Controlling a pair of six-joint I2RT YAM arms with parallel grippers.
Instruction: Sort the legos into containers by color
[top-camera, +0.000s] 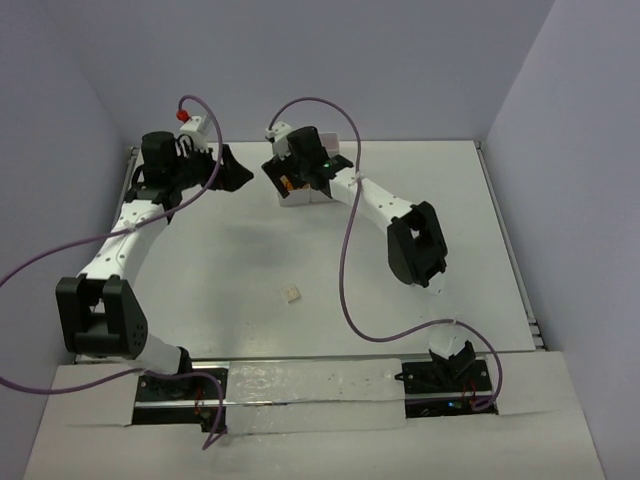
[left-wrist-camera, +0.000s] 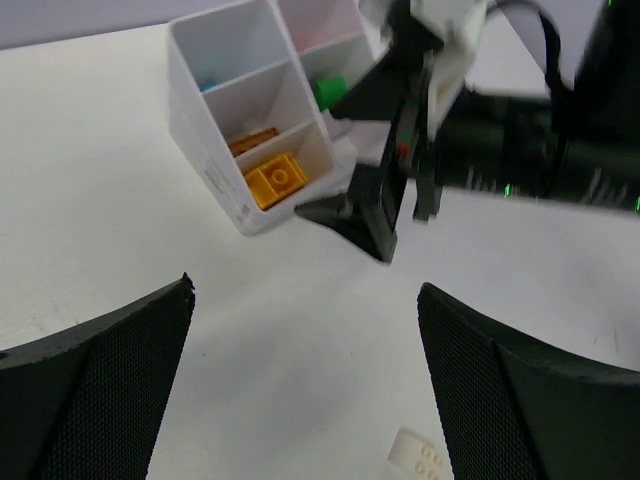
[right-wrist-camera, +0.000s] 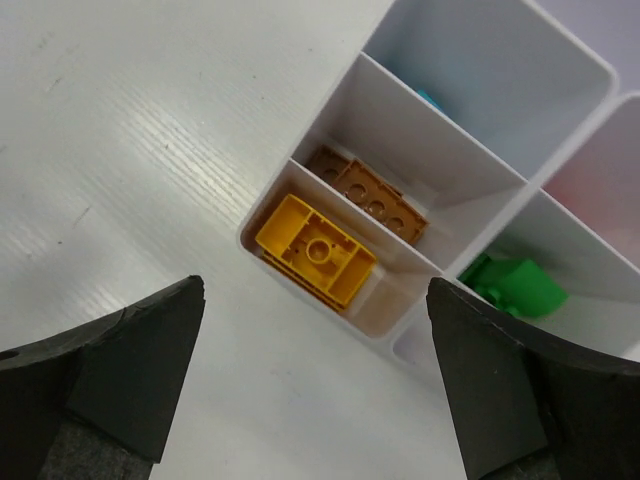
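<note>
The white six-compartment tray (top-camera: 299, 197) stands at the far middle of the table. In the right wrist view its wall (right-wrist-camera: 455, 145) divides compartments holding a yellow brick (right-wrist-camera: 318, 250), a brown piece (right-wrist-camera: 365, 192), a green piece (right-wrist-camera: 515, 285) and a cyan piece (right-wrist-camera: 430, 100). My right gripper (top-camera: 283, 180) is open and empty, hovering over the tray's yellow corner (right-wrist-camera: 316, 300). My left gripper (top-camera: 235, 172) is open and empty, left of the tray (left-wrist-camera: 305, 300). A white lego (top-camera: 291, 293) lies loose mid-table and shows at the bottom of the left wrist view (left-wrist-camera: 420, 462).
The left wrist view shows the tray (left-wrist-camera: 215, 170) with the yellow brick (left-wrist-camera: 275, 180) and the right gripper's black fingers (left-wrist-camera: 375, 205) beside it. Purple cables hang over the table. Walls close off the back and both sides.
</note>
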